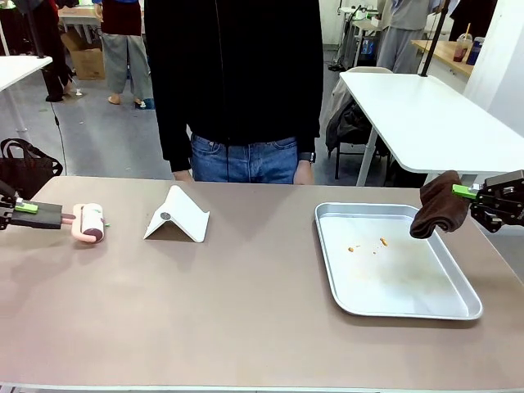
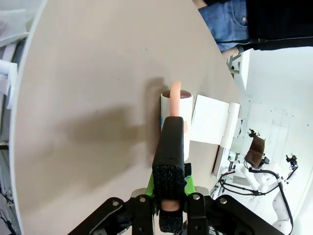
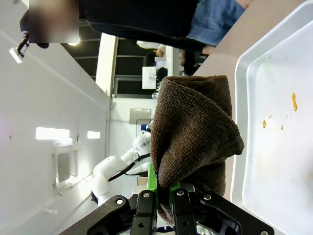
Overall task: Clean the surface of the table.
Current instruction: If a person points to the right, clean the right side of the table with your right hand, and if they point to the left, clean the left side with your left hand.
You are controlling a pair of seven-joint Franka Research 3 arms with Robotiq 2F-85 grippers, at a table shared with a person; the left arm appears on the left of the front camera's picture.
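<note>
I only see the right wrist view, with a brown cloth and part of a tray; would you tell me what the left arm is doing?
Observer: The left gripper is shut on the handle of a lint roller at the table's left side.
Operator: Thanks. Does anything lie between roller and tray?
Observer: A white folded stand, nearer the roller.
Operator: Where is my cloth, seen from the front?
Observer: In the right gripper, hanging by the tray's far right corner.
</note>
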